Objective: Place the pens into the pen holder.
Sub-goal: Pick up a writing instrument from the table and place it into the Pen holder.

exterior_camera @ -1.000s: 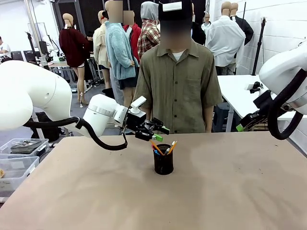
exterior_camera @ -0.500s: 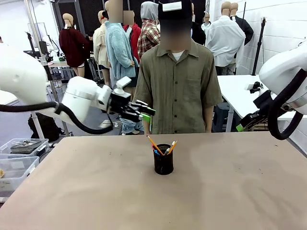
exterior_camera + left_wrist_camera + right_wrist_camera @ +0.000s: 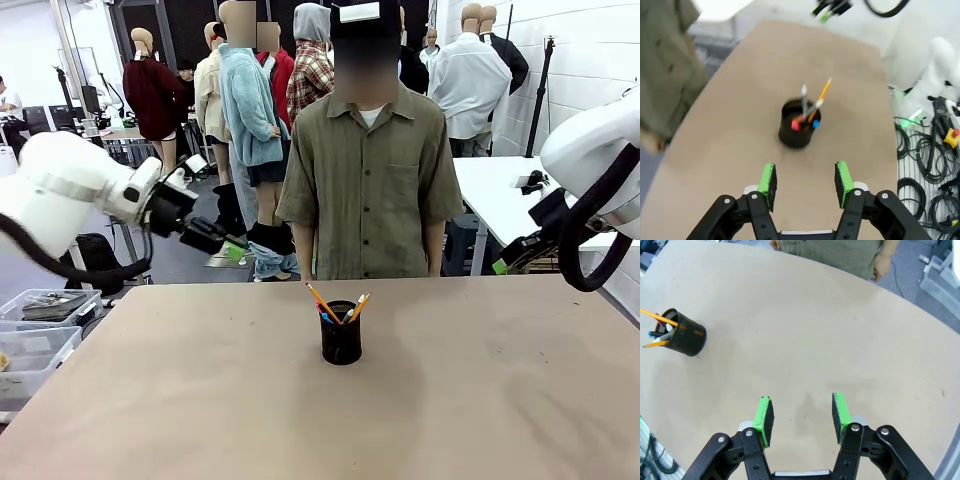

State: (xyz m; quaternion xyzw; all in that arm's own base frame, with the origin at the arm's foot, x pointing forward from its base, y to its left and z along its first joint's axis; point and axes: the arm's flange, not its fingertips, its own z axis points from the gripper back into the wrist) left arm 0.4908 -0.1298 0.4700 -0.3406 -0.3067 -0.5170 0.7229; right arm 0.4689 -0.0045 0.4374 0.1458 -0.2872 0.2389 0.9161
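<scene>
The black mesh pen holder (image 3: 341,339) stands upright at the table's middle, with the pens (image 3: 338,303) sticking out of its top: yellow-orange pencils, a red-tipped one and a pale one. From the left wrist the holder (image 3: 799,123) and its pens (image 3: 811,104) lie well beyond my open left gripper (image 3: 805,182), which holds nothing. In the front view the left gripper (image 3: 228,246) hangs high off the table's left rear. My right gripper (image 3: 802,417) is open and empty above bare table, the holder (image 3: 684,337) far off to its left; its green tip (image 3: 500,266) shows at the right.
A person (image 3: 372,160) stands at the far edge behind the holder, one hand (image 3: 881,260) near the table edge. Clear plastic bins (image 3: 40,320) sit off the table's left side. Cables (image 3: 925,165) lie on the floor beside the table.
My left arm has pulled back from above the holder, up and to the left, off the table's far-left edge. The pens stay in the holder. The right arm is still.
</scene>
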